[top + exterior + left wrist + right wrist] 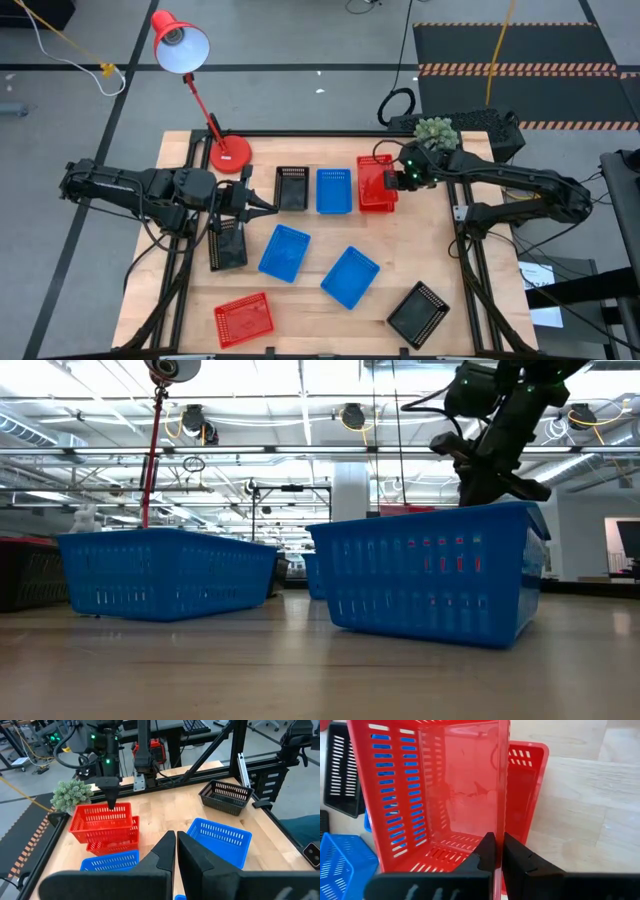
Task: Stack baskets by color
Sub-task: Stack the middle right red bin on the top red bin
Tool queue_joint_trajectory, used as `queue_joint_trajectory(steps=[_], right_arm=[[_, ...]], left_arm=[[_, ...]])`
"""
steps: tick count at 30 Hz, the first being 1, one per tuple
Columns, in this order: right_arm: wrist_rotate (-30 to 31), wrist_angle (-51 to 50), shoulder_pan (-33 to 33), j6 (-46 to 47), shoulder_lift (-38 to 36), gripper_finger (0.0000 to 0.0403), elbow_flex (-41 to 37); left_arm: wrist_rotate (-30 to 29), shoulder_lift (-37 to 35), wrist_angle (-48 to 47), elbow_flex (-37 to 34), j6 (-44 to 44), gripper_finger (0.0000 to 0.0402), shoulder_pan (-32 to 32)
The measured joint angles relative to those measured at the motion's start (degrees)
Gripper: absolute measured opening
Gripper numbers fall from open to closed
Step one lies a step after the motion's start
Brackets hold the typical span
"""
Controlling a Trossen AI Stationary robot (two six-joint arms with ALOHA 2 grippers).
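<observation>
Writing: none legible | right gripper [495, 851] clamps red basket [430, 790] wall | left gripper [176, 851] clenched empty

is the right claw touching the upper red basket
Touching. In the right wrist view the right claw is pinched shut on the wall of the upper red basket.

High view: straight down over my whole table [400, 250], both arms in frame. Low view: table-top level, close behind blue baskets [430, 575], facing room. My left wrist view looks across table at red baskets [102, 822]; right wrist view hangs close above same pair.
</observation>
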Motion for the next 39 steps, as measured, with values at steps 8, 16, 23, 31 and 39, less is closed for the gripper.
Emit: queue_joint_trajectory(steps=[8,16,23,31,39], right_arm=[[-0.5,-0.4,0.0,0.1,1.8,0.0007,0.0],[-1.6,-1.2,0.0,1.3,2.6,0.0007,0.0],[-1.6,-3.2,0.0,3.1,2.6,0.0007,0.0],[-1.6,-2.7,0.0,3.5,2.6,0.0008,-0.3],[-4.6,2.8,0.0,5.4,2.6,0.0013,-5.7]], left_arm=[[0.0,0.0,-0.1,0.0,-0.2,0.0021,0.0],[0.0,0.0,-1.2,0.0,-0.2,0.0021,0.0],[0.0,0.0,-1.2,0.0,-0.1,0.0021,0.0],[0.0,0.0,-1.2,0.0,0.0,0.0021,0.0],[0.0,0.0,-1.2,0.0,-0.1,0.0021,0.0]])
